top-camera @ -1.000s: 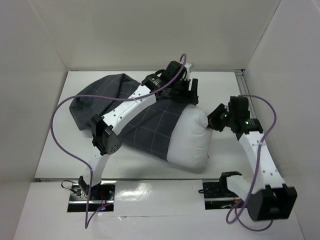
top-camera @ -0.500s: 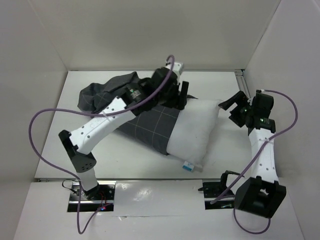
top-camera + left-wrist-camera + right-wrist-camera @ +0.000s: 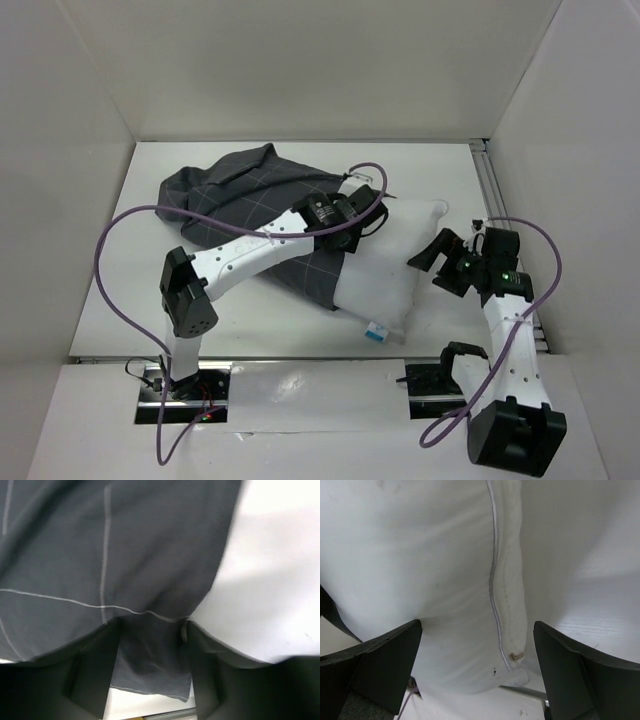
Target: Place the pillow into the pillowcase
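Pillow (image 3: 385, 275): lying on the table (image 3: 120, 290), one end sitting inside the pillowcase (image 3: 250, 195).
Left gripper (image 3: 352, 232): closing on pillowcase fabric on the pillow's top.
Right gripper (image 3: 432, 262): gaping wide, hovering just beside the pillow's bare end.

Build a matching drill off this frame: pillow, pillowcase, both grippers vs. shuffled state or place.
1 pillow
2 pillowcase
3 left gripper
4 right gripper

A open, facing the bare white end
B dark grey, checked, wrinkled
C grey fabric between its jaws
D white, left part sleeved, right end bare

Pairs: 1-D, 2-B, 3-C, 4-A
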